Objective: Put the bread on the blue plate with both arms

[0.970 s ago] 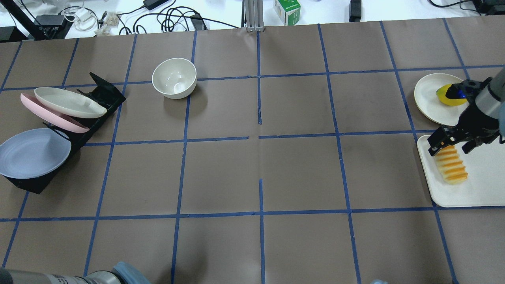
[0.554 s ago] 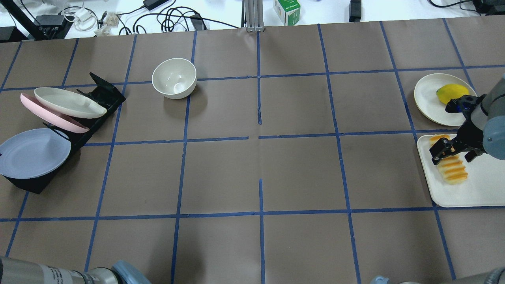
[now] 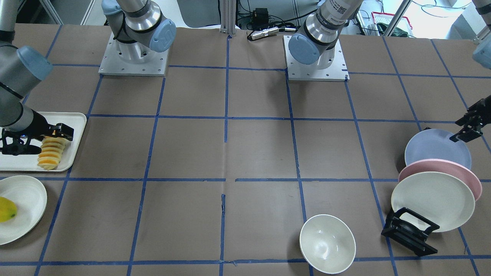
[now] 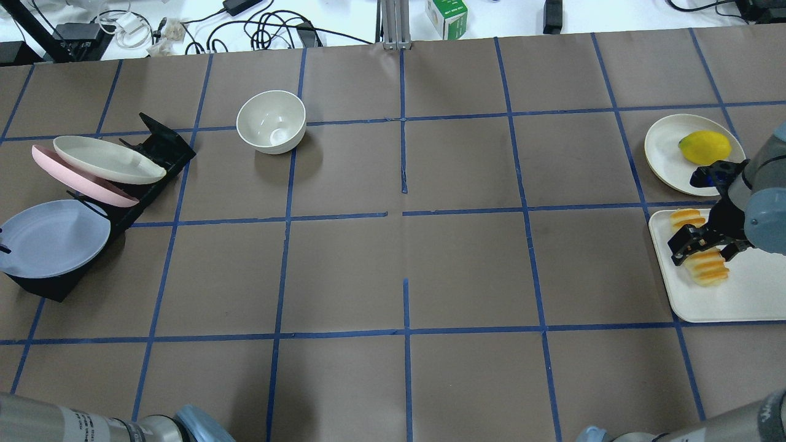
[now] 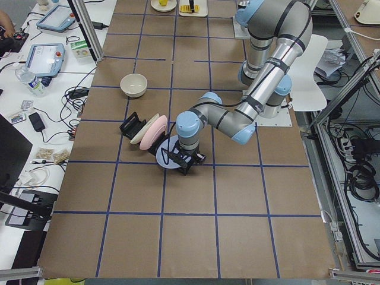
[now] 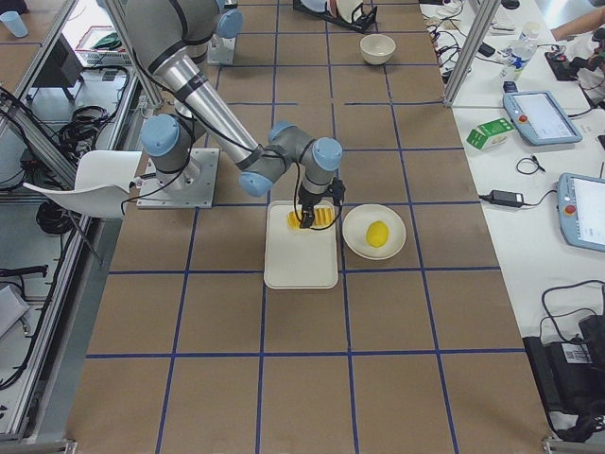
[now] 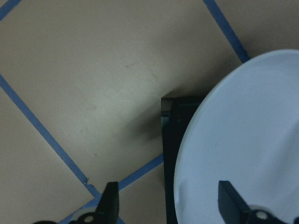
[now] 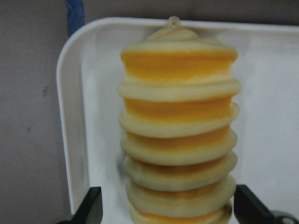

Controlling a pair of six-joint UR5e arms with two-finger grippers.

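Observation:
The bread (image 4: 709, 270), a row of orange-topped slices, lies on a white tray (image 4: 737, 294) at the right. My right gripper (image 4: 704, 250) is open, one finger on each side of the row's middle. The right wrist view shows the bread (image 8: 177, 126) between both fingertips (image 8: 91, 207). The blue plate (image 4: 52, 238) leans in a black rack (image 4: 159, 147) at the far left. My left gripper (image 3: 465, 129) is open at the plate's rim. In the left wrist view one finger (image 7: 231, 200) is over the plate (image 7: 247, 140) and the other is beyond its edge.
A pink plate (image 4: 73, 178) and a cream plate (image 4: 104, 158) stand in the same rack behind the blue one. A white bowl (image 4: 271, 121) sits at the back left. A yellow fruit (image 4: 705, 147) lies on a small cream plate (image 4: 666, 153) beside the tray.
My right gripper has moved from the bread's far end, near the fruit plate, to the middle of the row. The bread and plates have not moved.

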